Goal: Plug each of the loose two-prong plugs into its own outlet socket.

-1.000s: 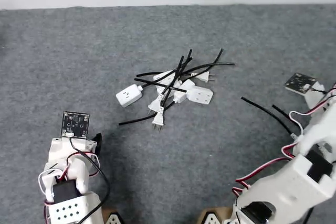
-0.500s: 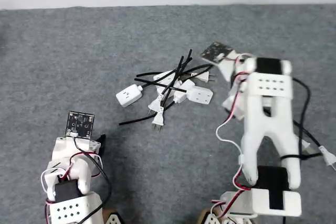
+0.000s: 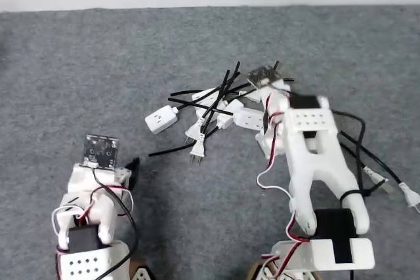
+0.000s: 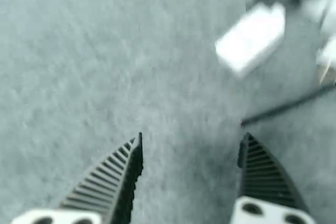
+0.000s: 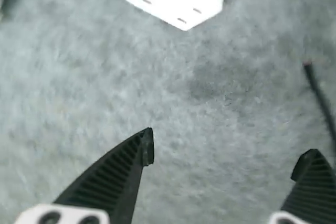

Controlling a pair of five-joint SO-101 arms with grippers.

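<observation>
My left end effector is partly open and empty, low over the bench. The left socket lies ahead of it and well apart, its long axis slanted across the jaw line. At centre, the pile of plugs and cords is tangled; one plug lies at its near edge, prongs toward the arm bases. The right socket sits at the pile's right edge. My right end effector is wide open, holding nothing, with that socket just ahead. I judge the right arm nearer its target.
</observation>
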